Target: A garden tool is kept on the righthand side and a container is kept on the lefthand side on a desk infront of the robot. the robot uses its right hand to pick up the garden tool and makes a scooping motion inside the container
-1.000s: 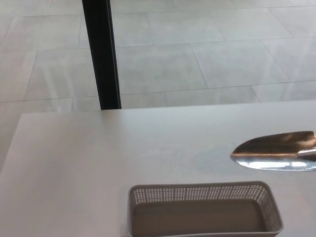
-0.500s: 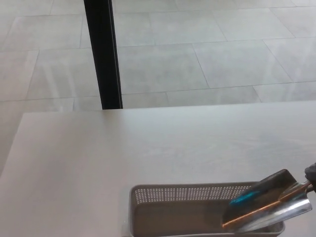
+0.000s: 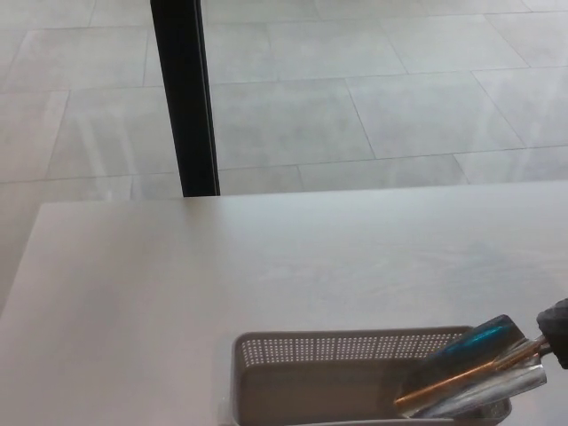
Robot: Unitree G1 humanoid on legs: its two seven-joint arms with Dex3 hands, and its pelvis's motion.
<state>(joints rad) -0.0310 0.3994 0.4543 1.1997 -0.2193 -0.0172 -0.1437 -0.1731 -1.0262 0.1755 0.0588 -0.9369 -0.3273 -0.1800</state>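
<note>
While the shiny metal garden trowel [image 3: 470,377] dips into the grey perforated plastic container [image 3: 355,348] at the bottom edge of the head view, its blade lies tilted inside the right end of that basket, tip pointing left and down. The shaft rises to the right, over the rim, toward the black right hand [image 3: 556,333], of which only a small dark part shows at the right edge. That part appears to meet the tool's neck, so the hand is judged to be grasping the trowel, although the fingers themselves are out of frame. The left hand is not in view.

Handling judgement: the trowel is rigid and probably moderately heavy at the blade, with a smooth, slippery surface; hold it by the handle, not the polished metal. The container looks light and thin-walled, so a hard scoop may push it along the desk.

Beyond the container, the pale white desk [image 3: 222,266] carries nothing else visible. Farther off stand a black vertical post [image 3: 185,98] and the grey tiled floor [image 3: 399,89].
</note>
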